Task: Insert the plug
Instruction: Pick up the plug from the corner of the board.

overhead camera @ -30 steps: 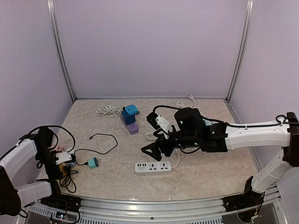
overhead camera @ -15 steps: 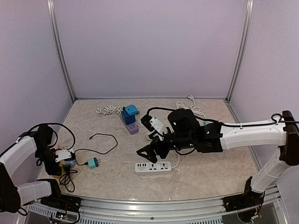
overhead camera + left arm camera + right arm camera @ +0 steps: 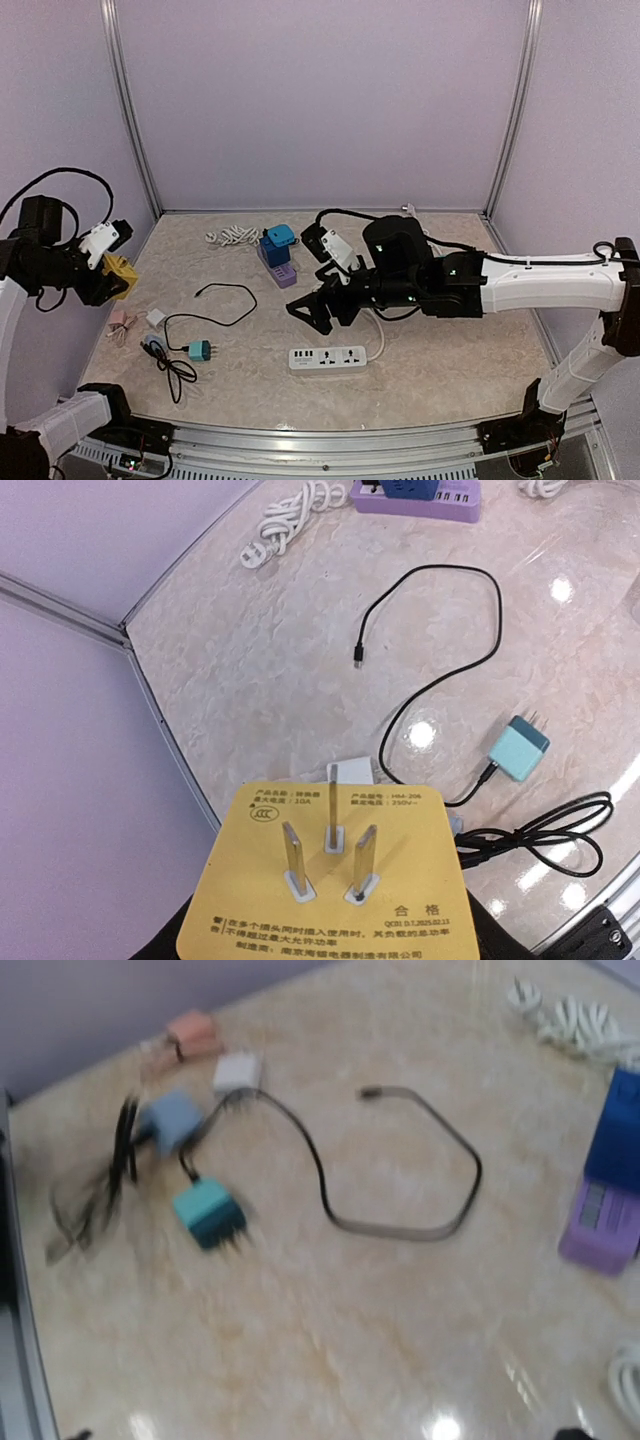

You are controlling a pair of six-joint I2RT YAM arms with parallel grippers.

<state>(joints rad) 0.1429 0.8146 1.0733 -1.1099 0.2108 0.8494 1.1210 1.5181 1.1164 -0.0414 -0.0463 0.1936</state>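
A yellow three-pin plug (image 3: 120, 272) hangs in the air at the far left, with my left gripper (image 3: 105, 276) shut on it. In the left wrist view the plug (image 3: 330, 870) fills the lower frame, its pins facing the camera, and dark fingers (image 3: 175, 942) show at its sides. A white power strip (image 3: 328, 357) lies on the table in front of the middle. My right gripper (image 3: 315, 308) hovers open just behind and left of the strip, holding nothing.
A teal plug (image 3: 200, 350) with a black cable (image 3: 225, 305) lies front left, beside small white (image 3: 157, 318), pink (image 3: 117, 318) and blue (image 3: 150, 340) adapters. A blue and purple adapter stack (image 3: 278, 255) and a white cord bundle (image 3: 232, 236) sit at the back.
My left gripper closed on the yellow plug among the adapters at front left and lifted it up and back. The right gripper moved left and slightly away from the strip.
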